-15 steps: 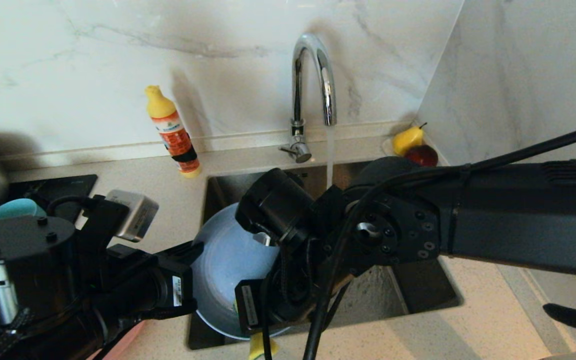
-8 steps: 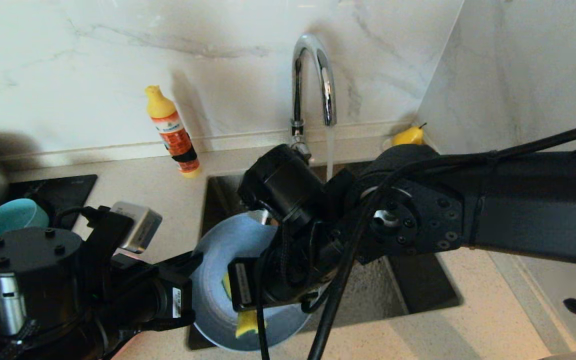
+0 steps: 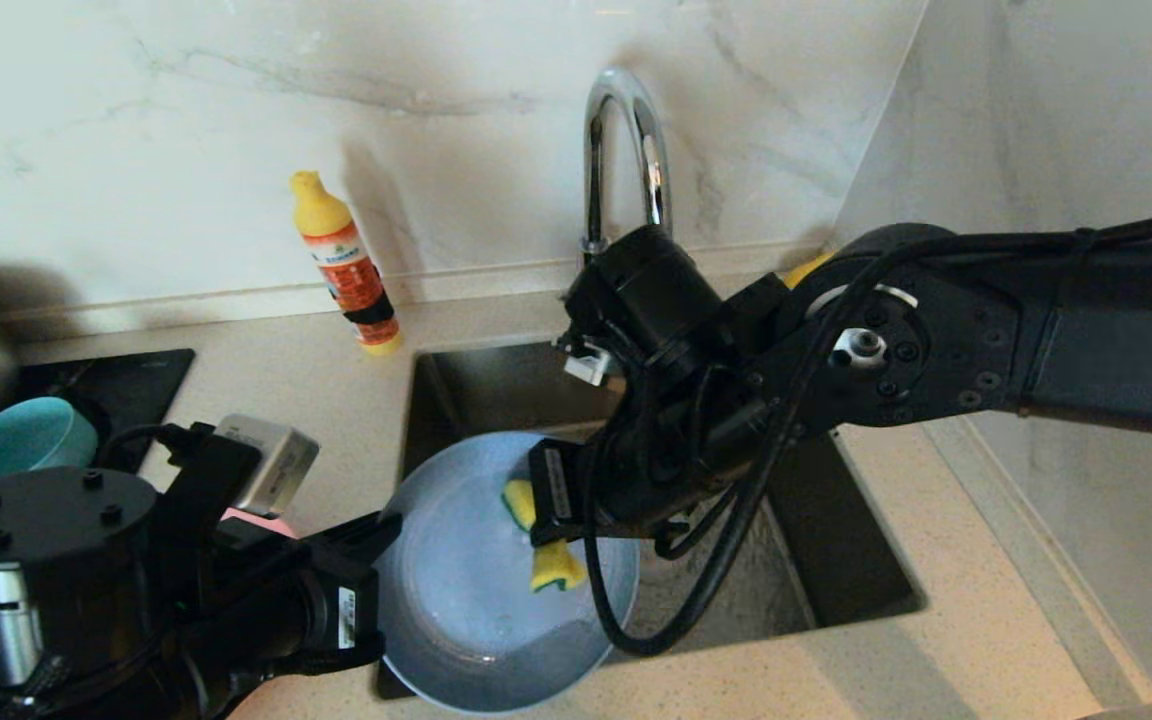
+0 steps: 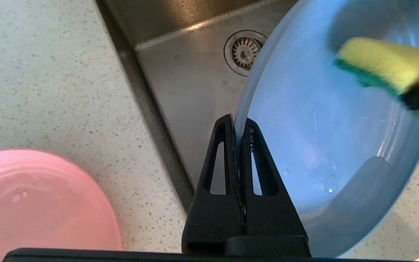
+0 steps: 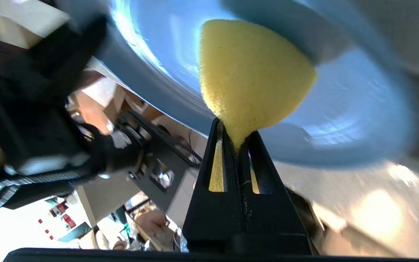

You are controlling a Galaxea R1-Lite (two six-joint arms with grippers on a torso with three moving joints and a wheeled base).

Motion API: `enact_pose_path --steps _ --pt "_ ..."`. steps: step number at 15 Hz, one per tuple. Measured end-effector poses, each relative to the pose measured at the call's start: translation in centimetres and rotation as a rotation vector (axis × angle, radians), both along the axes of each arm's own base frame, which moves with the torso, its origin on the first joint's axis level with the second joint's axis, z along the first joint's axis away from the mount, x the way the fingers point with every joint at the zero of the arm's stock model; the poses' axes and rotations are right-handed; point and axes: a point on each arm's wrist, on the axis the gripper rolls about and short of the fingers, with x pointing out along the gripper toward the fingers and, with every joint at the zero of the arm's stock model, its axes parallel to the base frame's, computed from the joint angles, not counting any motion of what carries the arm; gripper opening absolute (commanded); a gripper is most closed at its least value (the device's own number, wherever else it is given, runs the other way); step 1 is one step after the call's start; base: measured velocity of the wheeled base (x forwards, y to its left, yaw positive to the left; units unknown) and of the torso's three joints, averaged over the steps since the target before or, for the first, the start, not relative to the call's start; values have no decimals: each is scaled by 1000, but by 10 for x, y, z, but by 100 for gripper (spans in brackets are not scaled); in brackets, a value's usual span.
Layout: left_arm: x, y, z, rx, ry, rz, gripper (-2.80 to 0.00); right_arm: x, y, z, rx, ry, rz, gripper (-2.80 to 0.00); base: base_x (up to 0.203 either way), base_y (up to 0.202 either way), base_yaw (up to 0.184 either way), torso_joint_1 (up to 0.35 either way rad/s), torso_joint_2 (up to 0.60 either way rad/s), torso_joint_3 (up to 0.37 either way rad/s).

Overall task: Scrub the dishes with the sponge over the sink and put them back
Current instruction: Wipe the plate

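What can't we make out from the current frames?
- Tap spout end and any water: head view, behind the right arm.
- Fruit saucer by the wall: head view, only a yellow sliver shows past the arm.
- Salmon-pink plate: left wrist view, cut off by the frame edge.
- Whether the sponge touches the grey-blue plate: right wrist view, motion blur.
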Motion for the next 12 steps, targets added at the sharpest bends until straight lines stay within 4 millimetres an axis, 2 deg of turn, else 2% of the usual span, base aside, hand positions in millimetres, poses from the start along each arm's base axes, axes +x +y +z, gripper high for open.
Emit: enact_pose_path --steps 4,7,9,12 --pt "-3 2 9 -27 -31 2 -280 -7 -18 8 -46 43 -17 -280 0 0 0 0 0 0" --pt "-5 5 13 -43 -47 6 -280 -14 -25 5 -105 97 -15 -280 0 0 0 0 0 0" --pt "-6 6 14 -55 -49 10 -280 -17 -17 -2 -119 110 2 -280 0 0 0 0 0 0" --pt "-4 4 17 -63 -57 9 -280 -26 6 -17 -143 123 58 -280 0 0 0 0 0 0"
